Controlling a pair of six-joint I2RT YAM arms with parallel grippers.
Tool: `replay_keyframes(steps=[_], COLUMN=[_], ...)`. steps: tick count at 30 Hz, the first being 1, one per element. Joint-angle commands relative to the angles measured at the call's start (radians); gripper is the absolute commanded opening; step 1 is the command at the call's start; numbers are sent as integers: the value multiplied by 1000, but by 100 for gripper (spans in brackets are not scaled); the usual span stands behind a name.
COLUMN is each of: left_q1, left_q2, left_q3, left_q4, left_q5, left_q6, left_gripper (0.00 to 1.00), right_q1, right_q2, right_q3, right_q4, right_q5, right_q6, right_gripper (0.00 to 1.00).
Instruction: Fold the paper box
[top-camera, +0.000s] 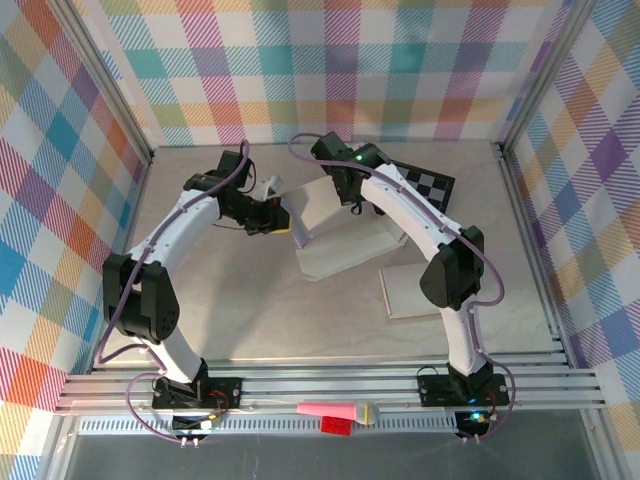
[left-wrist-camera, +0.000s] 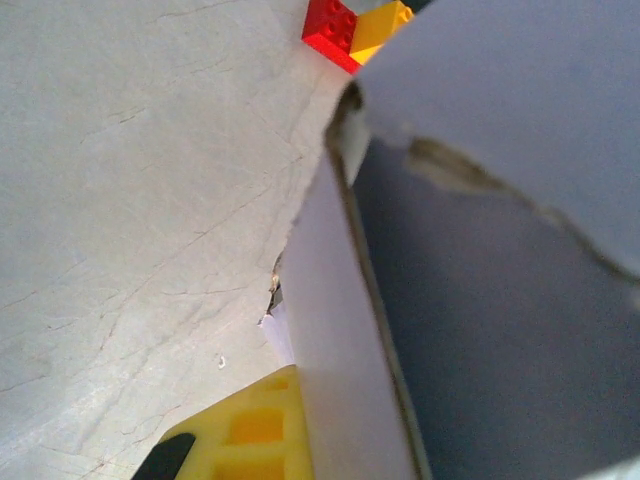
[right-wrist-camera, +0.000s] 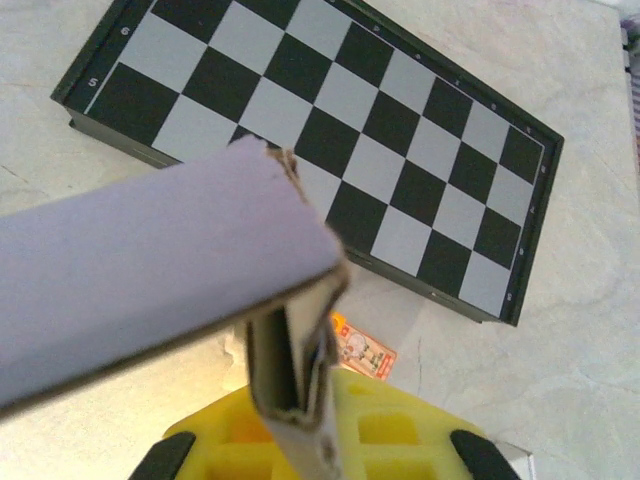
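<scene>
The white paper box (top-camera: 335, 235) stands partly folded in the middle of the table, between the two arms. My left gripper (top-camera: 272, 217) is at the box's left side, shut on its upright wall (left-wrist-camera: 345, 330). One yellow finger (left-wrist-camera: 240, 440) presses on the wall's outer face, and the wall hides the other. My right gripper (top-camera: 345, 188) is at the box's far edge, shut on a doubled-over flap (right-wrist-camera: 295, 385). That flap's torn cardboard edge sits between the yellow fingers (right-wrist-camera: 400, 430).
A black-and-white chessboard (top-camera: 425, 185) lies at the back right, just beyond the right gripper. A flat white sheet (top-camera: 408, 290) lies right of the box. Red and yellow toy bricks (left-wrist-camera: 355, 28) and a small orange card (right-wrist-camera: 362, 352) lie on the table. Pink and red items (top-camera: 338, 413) rest on the front rail.
</scene>
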Motion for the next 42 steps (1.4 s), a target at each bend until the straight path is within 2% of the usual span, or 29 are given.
replay_keyframes(steps=[1,7,13,17,20,28,33,42], left_q1=[-11,-37,-55,-64,-68,-93,-125,-200], left_q2=[9,-26,-36,-24,-13,-2,1,-8], left_q3=[-20,-185,-349,-413,-440,-437,-412,-402], left_q4=[26,167,318,403,445,476,456,405], left_q5=[-21,-153,-233,-254,-278,-384,-459,-688], left_q6=[-42,-123,-197,-241,-270,-287,-276,-275], left_gripper=[0,0,0,0,10,18,19,19], right_q1=[35,82,88,95,97,106,108,114], right_q2=[-2,-118,-125,-130,-125,-99,-96,-90], right_q3=[-15,-310,-464,-539,-563,-549,-541,-532], right_q4=[-57,150,213,245,247,221,212,198], right_q5=[36,-129,-219,-215,-199,-180,-178,-172], right_q6=[126,166,188,193,204,220,226,240], right_gripper=[0,0,0,0,0,0,0,0])
